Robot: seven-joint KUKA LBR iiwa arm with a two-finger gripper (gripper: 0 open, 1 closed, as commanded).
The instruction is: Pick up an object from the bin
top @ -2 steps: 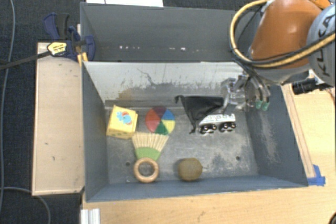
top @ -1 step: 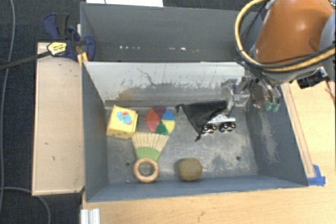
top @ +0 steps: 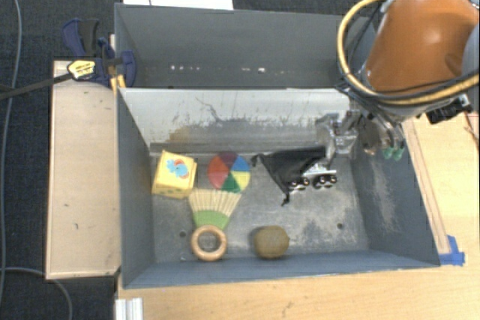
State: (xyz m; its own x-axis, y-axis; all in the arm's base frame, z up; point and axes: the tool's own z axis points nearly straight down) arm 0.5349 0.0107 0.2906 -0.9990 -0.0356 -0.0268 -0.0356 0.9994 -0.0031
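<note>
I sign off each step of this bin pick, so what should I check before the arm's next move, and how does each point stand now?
1. Tool is inside the bin, low over the right part of the floor: ok.
2. A target is close: a black wedge-shaped piece lies just left of the tool: ok.
3. Black piece is held by the tool: cannot tell.
4. Neighbours are out of the way: the multicoloured ball lies apart to the left, the brown round lump nearer the front: ok.
5. A gap shows between the tool and the bin's right wall: ok.
</note>
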